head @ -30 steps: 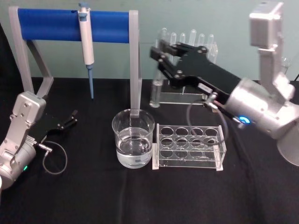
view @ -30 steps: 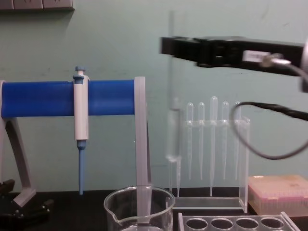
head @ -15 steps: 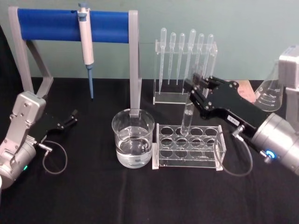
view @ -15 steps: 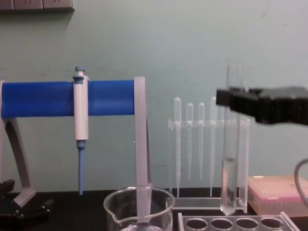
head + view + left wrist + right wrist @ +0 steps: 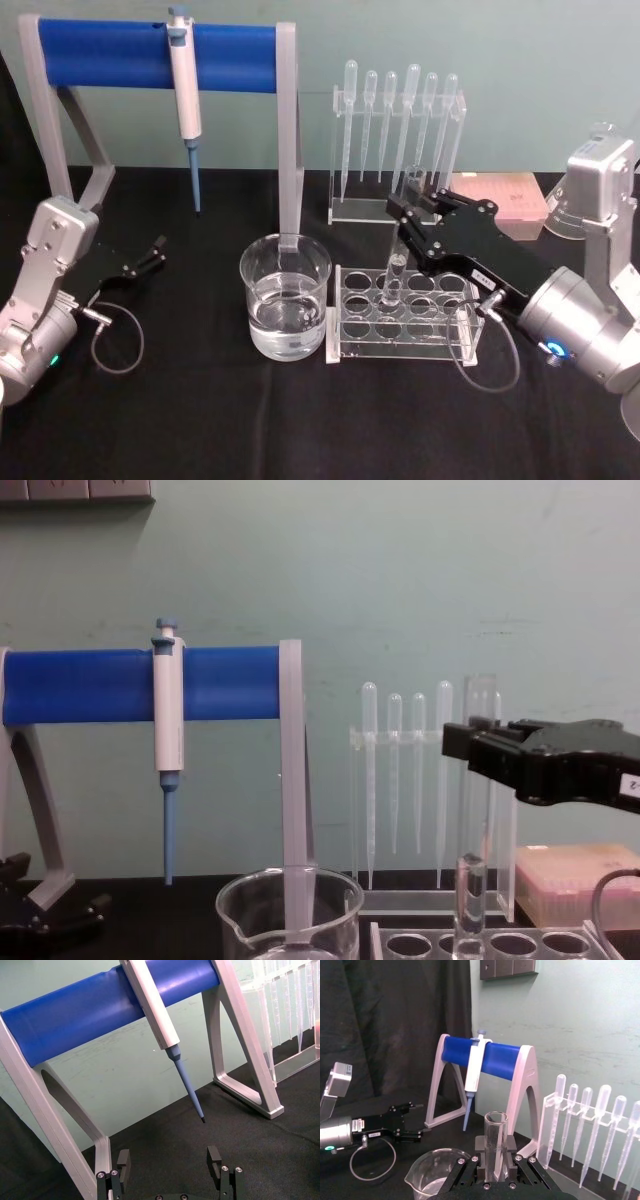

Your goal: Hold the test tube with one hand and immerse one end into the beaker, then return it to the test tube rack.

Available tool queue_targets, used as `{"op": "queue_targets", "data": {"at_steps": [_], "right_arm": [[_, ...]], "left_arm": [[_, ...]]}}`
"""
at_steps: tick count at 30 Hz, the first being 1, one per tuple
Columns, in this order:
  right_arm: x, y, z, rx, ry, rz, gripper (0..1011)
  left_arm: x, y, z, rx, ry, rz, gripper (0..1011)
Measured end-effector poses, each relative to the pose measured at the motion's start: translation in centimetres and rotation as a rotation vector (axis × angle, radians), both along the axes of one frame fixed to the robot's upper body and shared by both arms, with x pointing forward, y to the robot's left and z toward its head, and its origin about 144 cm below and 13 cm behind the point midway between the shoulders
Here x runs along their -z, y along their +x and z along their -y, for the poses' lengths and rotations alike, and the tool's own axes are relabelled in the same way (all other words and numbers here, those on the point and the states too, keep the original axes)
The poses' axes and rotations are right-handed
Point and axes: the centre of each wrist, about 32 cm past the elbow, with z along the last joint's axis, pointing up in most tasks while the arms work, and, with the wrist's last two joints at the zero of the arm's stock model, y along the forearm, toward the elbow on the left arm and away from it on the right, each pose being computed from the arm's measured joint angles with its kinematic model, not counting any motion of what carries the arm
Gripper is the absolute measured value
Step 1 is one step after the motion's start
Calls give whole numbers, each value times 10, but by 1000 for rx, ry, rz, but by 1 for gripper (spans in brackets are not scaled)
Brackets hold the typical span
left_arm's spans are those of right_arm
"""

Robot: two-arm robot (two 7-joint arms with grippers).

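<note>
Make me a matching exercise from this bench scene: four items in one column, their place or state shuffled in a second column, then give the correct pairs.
Items:
1. test tube
2. beaker
3. blue-and-white pipettor
4. left gripper

Places or states:
A. hangs from the blue bar of the stand
B. parked open on the black table, far left
C. upright in the right gripper, lower end in a hole of the clear rack
D. stands left of the rack, holding clear liquid

Pairs: 1-C, 2-D, 3-A, 4-B
</note>
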Motion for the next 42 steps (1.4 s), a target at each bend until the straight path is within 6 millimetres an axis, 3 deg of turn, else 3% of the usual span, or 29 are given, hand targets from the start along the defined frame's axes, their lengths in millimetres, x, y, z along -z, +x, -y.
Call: {"op": "queue_targets", "data": {"at_steps": [27, 36, 39, 42], "right_arm": [[25, 14, -11, -28, -76, -56, 225], [25, 21, -13, -41, -129, -77, 224], [24, 22, -13, -43, -144, -84, 254], [23, 22, -13, -42, -154, -91, 360]], "left_arm": [[0, 0, 0, 0, 0, 0, 1000], [0, 0, 0, 0, 0, 0, 1000], [0, 0, 0, 0, 0, 0, 1000], [0, 0, 0, 0, 0, 0, 1000]]}}
